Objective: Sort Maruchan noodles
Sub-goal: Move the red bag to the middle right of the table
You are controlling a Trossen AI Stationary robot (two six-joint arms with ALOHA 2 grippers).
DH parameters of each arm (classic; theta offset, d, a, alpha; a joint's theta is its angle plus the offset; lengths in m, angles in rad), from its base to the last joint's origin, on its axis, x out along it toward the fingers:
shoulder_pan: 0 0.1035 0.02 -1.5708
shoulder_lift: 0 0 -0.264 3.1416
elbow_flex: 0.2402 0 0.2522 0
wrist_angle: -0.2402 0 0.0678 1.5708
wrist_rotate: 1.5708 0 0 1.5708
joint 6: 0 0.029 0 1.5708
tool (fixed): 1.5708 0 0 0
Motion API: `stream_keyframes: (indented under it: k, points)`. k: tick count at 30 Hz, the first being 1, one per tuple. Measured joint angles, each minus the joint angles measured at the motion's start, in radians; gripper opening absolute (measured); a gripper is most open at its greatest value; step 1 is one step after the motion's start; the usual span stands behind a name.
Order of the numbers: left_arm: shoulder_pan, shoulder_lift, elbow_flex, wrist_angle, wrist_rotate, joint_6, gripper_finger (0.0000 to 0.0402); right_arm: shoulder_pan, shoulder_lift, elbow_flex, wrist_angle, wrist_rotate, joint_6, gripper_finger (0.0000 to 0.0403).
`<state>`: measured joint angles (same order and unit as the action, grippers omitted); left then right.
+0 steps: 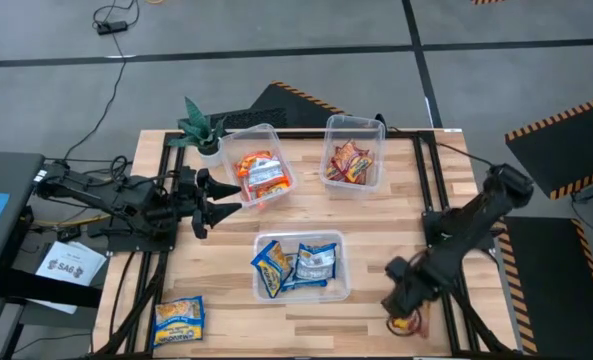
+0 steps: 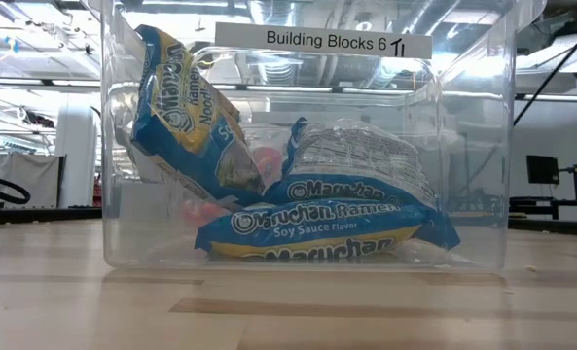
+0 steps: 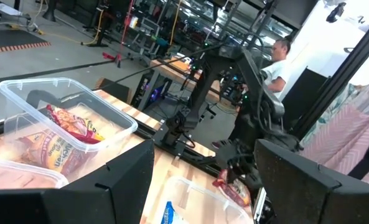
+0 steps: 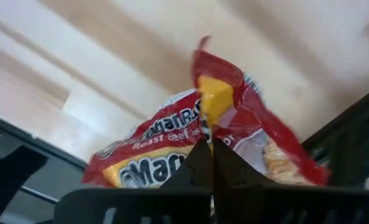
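A red-orange Maruchan packet [image 1: 408, 322] is at the table's near right corner, and my right gripper [image 1: 404, 305] is shut on it. My left gripper [image 1: 219, 197] hovers open at the table's left, beside the far-left tub [image 1: 261, 165] of orange packets. It touches nothing, and its fingers [image 3: 122, 180] stand wide apart in the left wrist view. Blue-white packets [image 1: 298, 265] lie in the near middle tub [image 2: 307, 58]. Red packets [image 1: 353, 160] fill the far tub. One blue-and-yellow packet [image 1: 179, 322] lies flat at the near left corner. My right gripper pinches the red-orange packet between its two fingers [image 4: 200, 163] at a crumpled edge [image 4: 214, 106], near the packet's middle. The fingers come from above, slanting down. The packet spreads out on both sides of the fingertips. Whether it still rests on the table I cannot tell.
A small green potted plant [image 1: 201, 130] stands at the far left corner by the orange tub. Bare wood lies between the three tubs and along the near edge. In the left wrist view a person [image 3: 276, 62] stands in the room beyond the table.
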<state>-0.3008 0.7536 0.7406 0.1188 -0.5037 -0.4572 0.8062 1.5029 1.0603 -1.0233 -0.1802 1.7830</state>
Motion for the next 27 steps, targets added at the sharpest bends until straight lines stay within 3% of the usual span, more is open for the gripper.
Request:
stream_keyframes:
  k: [8,16,25,27]
  points:
    - [0.000,0.000,0.000,-0.041,-0.001,-0.005,0.0263,-0.206,-0.075,-0.054,-0.046,-0.004,-0.298,0.0006]
    - [0.000,0.000,0.000,-0.049,-0.001,-0.021,0.0263,-0.339,-0.045,-0.152,0.080,-0.138,-0.503,0.0006]
    - [0.000,0.000,0.000,-0.098,0.001,-0.026,0.0263,-0.387,-0.042,-0.152,0.088,-0.151,-0.572,0.0007]
    - [0.001,-0.002,0.000,-0.118,0.042,-0.070,0.0263,-0.388,-0.042,-0.152,0.089,-0.151,-0.572,0.0017]
